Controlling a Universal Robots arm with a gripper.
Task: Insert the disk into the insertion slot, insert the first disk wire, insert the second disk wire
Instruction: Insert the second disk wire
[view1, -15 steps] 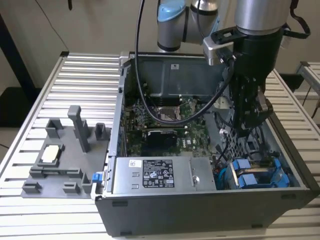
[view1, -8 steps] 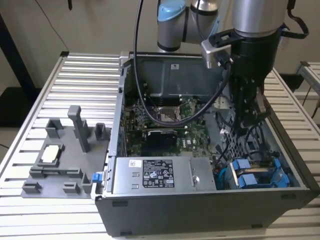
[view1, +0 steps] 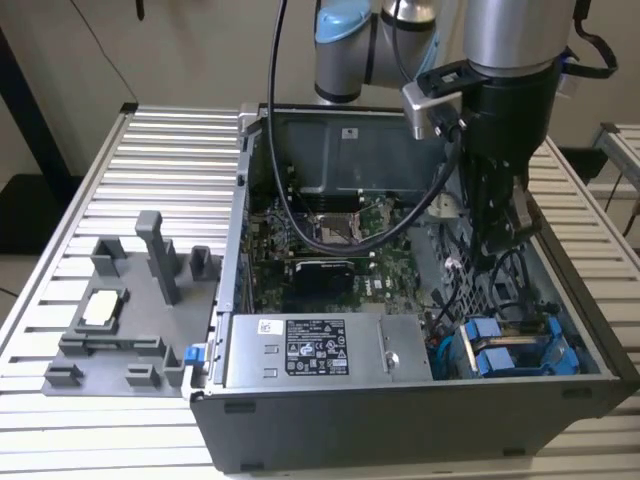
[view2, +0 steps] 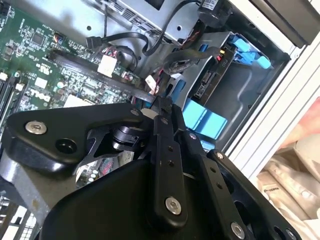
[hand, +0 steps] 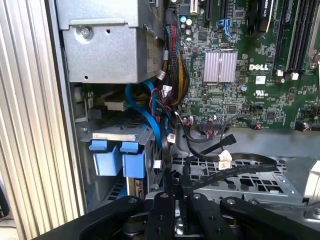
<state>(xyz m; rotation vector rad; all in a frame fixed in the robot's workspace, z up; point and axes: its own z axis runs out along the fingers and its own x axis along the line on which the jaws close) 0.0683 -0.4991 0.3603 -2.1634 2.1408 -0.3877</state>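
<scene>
My arm comes down steeply from above into the open computer case (view1: 420, 300), which lies on its side on the slatted metal counter (view1: 170, 150). The wrist is nearly vertical, over the end of the case at the exterior view's right. My tool (view1: 497, 245) hangs low inside, just above the tangle of cables beside the green circuit board (view1: 330, 250). In both wrist views the 2 fingers (hand: 167, 210) stand close together, pinched on the end of a flat black wire (hand: 235, 176), which runs off across the perforated grey drive cage (hand: 240, 184). The disk (view1: 497, 358) already sits in the cage's slot in the near corner of the case, with the blue tabs of its carrier (hand: 116, 159) facing outward at the opening. The silver power-supply box (view1: 300, 350) next to it carries a white label and a larger black one, and another small white sticker sits on the case's far wall. The print on them is too small for me to make out. A grey holder tray (view1: 130, 310) stands on the counter at the exterior view's left.
</scene>
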